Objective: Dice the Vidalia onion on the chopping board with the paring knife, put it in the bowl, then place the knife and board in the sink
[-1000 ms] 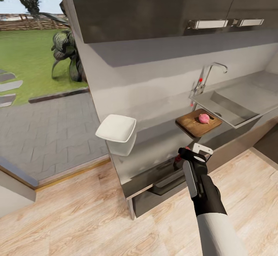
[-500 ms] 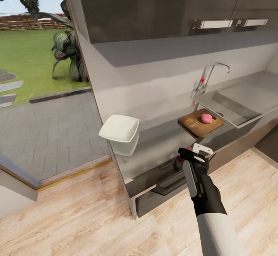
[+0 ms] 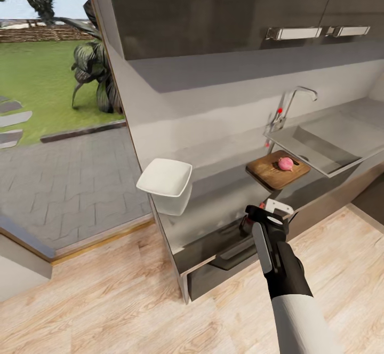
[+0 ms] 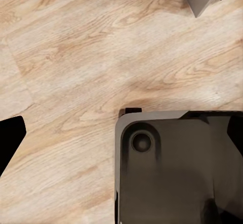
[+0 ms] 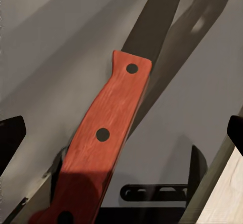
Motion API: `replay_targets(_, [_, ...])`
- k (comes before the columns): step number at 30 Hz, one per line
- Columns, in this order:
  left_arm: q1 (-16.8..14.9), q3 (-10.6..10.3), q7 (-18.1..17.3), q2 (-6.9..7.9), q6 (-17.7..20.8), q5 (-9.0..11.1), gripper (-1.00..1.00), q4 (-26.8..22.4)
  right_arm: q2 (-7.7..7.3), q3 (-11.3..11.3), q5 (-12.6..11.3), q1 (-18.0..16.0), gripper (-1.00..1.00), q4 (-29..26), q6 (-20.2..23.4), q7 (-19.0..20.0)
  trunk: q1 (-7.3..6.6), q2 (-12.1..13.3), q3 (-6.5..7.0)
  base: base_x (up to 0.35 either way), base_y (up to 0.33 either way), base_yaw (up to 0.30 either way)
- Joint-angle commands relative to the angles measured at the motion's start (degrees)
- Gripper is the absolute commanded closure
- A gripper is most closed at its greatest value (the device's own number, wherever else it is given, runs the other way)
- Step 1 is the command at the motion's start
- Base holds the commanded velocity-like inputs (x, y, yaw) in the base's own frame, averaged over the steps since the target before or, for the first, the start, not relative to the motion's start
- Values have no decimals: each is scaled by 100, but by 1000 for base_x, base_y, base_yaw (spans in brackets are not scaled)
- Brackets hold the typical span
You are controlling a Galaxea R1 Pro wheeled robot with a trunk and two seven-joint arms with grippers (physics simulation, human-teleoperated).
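- Head view: the right gripper [image 3: 271,216] hangs over the front edge of the countertop [image 3: 224,194], just above the spot where a bit of red shows beside it; that red is the paring knife [image 3: 262,205].
- Right wrist view: the paring knife [image 5: 101,143] lies flat on the grey surface, red handle with dark rivets toward the camera and dark blade pointing away. Dark fingertips [image 5: 10,138] stand at both sides of the frame, well clear of the handle, so the claw is spread wide and holds nothing.
- The Vidalia onion [image 3: 286,164] already sits on the chopping board [image 3: 269,174], which lies on the countertop just beside the sink [image 3: 330,146], toward its near corner. The onion is whole, not yet diced.
- The bowl [image 3: 165,179] stands at the far left end of the countertop, well apart from the board.
- Change: between a second ago and half a second ago the whole scene slid slightly right, so the camera moved; since then nothing has shifted, and the right arm keeps the same pose over the knife.
- My reading: the base has settled and the step in hand is picking up the knife. The gripper likely needs to lower and close across the handle.
- Left wrist view: wood floor and a dark part of the robot; whether the left claw is wide or closed I cannot tell.
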Motion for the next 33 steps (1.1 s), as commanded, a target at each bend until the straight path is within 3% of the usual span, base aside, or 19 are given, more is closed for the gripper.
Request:
replay_targets(1, [1, -22, 22, 7, -11, 42, -100, -5, 3, -2, -85, -4, -100, 4, 9, -40, 3, -10, -10, 0, 0, 0])
replay_targets(33, [1, -27, 22, 7, -11, 35, -100, -12, 3, -4, -182, -4, -100, 32, 9, -39, 3, -10, -141, 0, 0, 0])
